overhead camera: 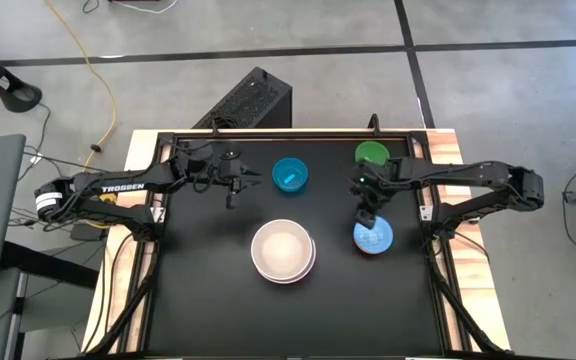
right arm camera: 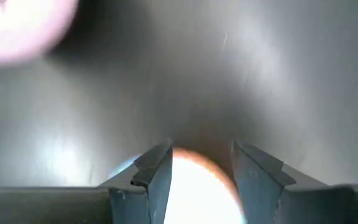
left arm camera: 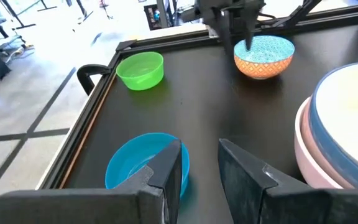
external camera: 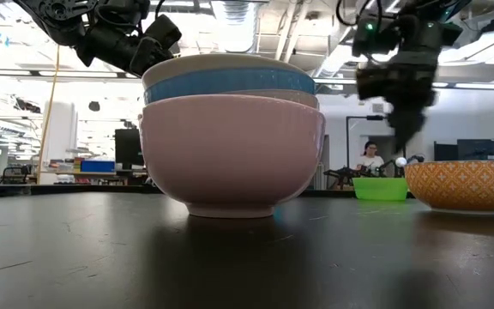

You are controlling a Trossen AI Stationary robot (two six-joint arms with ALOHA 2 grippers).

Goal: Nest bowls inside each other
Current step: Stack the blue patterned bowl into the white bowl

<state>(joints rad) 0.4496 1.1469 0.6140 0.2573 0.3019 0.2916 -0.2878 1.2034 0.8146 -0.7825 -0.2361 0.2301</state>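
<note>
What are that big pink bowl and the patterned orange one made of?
Pink bowl: probably plastic, smooth with a soft satin sheen and one even colour. Orange bowl: glossy, with a fine printed pattern outside and speckled blue inside; could be glazed ceramic or melamine, I cannot tell which.

Even overhead light on the black table, soft shadows only. Low view: ceiling lights behind the stacked pink bowl blow out, tabletop near it reflects dimly. Right wrist view heavily blurred (glare patch between the dark fingers), nothing sharp.

Overhead straight down, low cam table-level; both w/ pink bowl.
</note>
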